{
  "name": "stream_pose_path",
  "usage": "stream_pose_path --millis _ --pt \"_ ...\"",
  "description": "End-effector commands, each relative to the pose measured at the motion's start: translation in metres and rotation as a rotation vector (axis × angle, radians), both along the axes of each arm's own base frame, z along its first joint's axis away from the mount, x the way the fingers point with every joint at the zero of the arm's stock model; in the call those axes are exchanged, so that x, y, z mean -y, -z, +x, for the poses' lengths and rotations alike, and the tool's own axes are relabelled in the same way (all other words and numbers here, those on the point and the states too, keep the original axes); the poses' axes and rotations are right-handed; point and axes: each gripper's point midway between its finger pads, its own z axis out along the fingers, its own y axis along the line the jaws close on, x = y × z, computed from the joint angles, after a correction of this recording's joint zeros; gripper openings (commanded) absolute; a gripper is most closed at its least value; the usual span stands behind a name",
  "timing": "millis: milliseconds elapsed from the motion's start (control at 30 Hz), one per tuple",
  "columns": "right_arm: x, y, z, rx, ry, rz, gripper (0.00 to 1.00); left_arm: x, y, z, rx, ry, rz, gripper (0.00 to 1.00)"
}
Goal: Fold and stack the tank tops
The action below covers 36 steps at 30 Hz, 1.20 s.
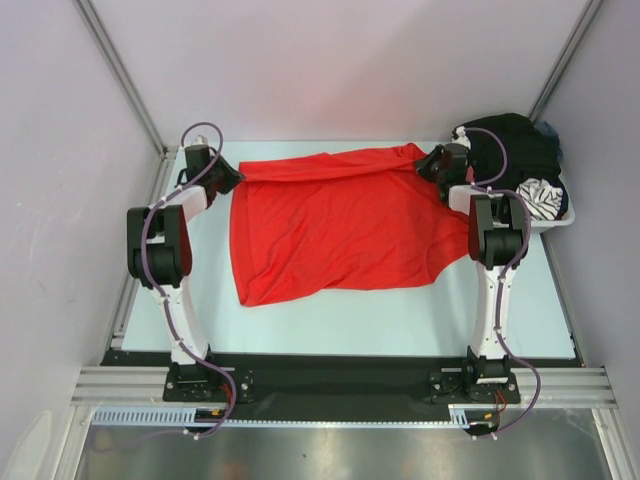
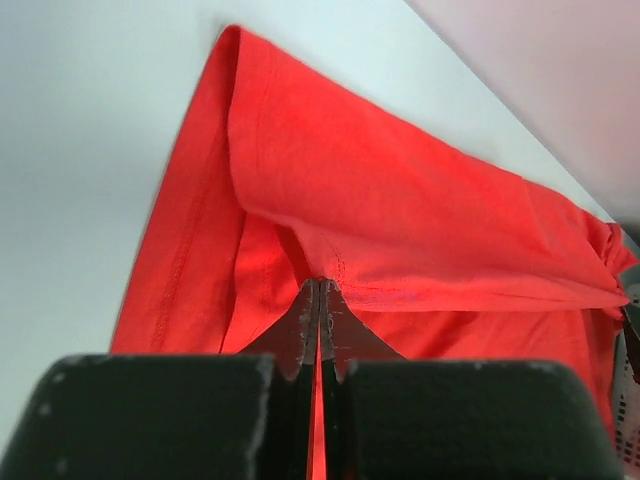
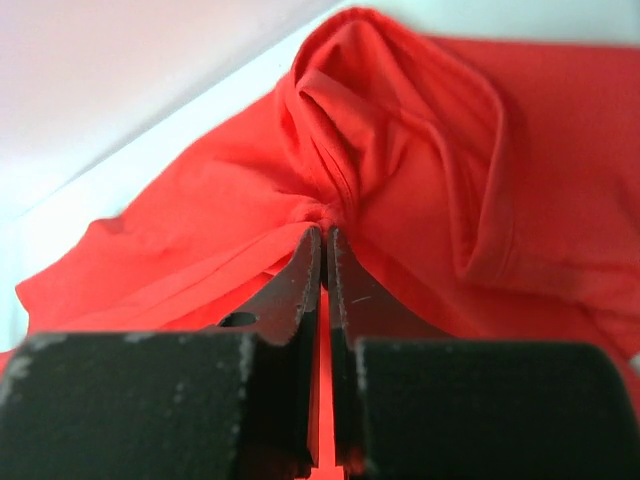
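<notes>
Pinching the red tank top (image 1: 340, 230) left of the basket (image 1: 555, 228), the left hand (image 1: 238, 176) and right hand (image 1: 428, 160) were clenched; no fold looked finished, and the black tank top (image 1: 515, 145) lay inside that basket.

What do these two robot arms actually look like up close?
The left arm and right arm match: slim white links, chunky black joint housings, bolted to a black base rail. A purplish-grey cable loops along each. The left tool and right tool are black, each ending in two thin, flat dark fingers with finely toothed inner edges.
</notes>
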Motion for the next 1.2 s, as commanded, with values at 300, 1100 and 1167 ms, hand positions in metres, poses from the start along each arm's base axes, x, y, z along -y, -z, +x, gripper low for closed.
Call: stream_pose_path --millis 300,1100,1167 --pt "-0.001 -0.038 -0.033 0.076 -0.005 -0.048 0.0 -0.007 -0.028 -0.022 0.052 -0.026 0.078 0.0" --pt "-0.003 -0.009 -0.08 -0.038 0.048 -0.121 0.12 -0.026 0.021 -0.074 -0.112 -0.15 0.107 0.17" --pt "-0.002 -0.01 -0.081 -0.043 0.044 -0.132 0.19 -0.025 0.022 -0.077 -0.119 -0.147 0.109 0.38"
